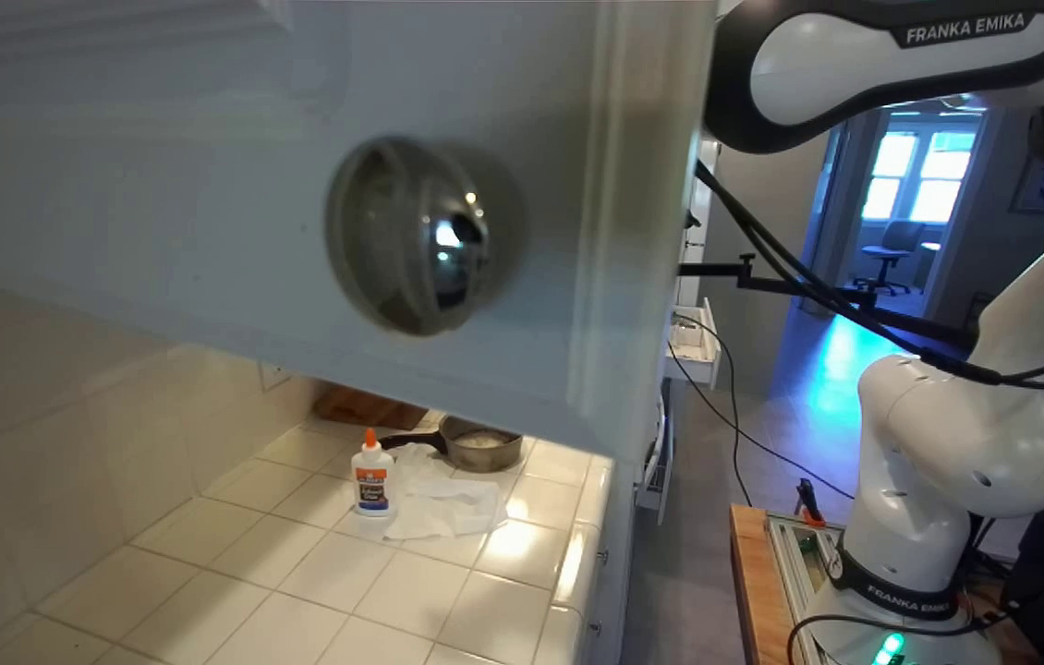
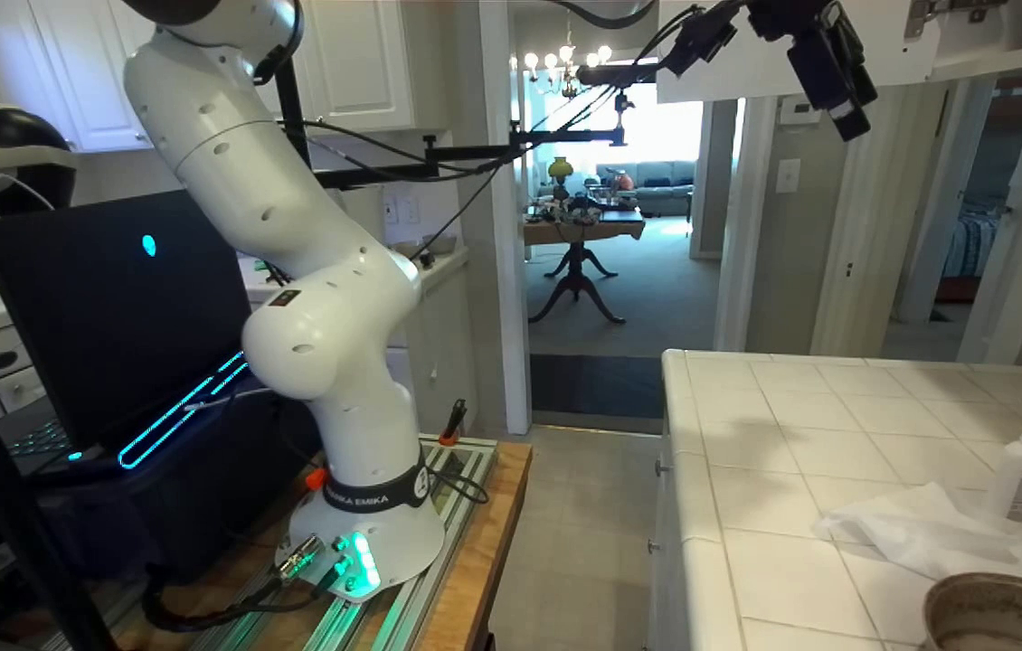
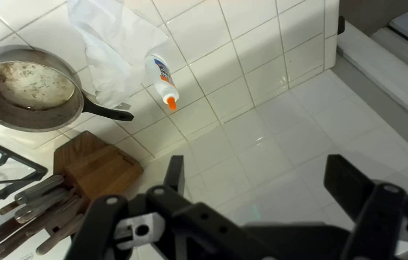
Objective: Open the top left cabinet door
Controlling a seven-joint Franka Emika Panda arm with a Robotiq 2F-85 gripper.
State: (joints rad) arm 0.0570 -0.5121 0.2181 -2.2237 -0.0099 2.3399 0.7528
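Observation:
The top left cabinet door (image 1: 236, 212) is large and white, with a round silver knob (image 1: 411, 235). It fills the upper left of an exterior view and stands swung out from the cabinet. In an exterior view the door (image 2: 746, 77) shows its plain inner face, with a metal hinge at its right edge. My black gripper (image 2: 823, 72) hangs in front of that inner face in this view; I cannot tell if it touches. In the wrist view the gripper (image 3: 256, 175) is wide open with nothing between its fingers. The knob is hidden from the wrist view.
Below is a white tiled counter (image 1: 337, 573) with a glue bottle (image 3: 162, 79), white tissue (image 3: 113, 39), a pan (image 3: 32, 90) and a wooden knife block (image 3: 95, 166). A stove grate (image 3: 5, 173) is beside the block. The cabinet's lower frame (image 2: 1008, 59) adjoins the hinge.

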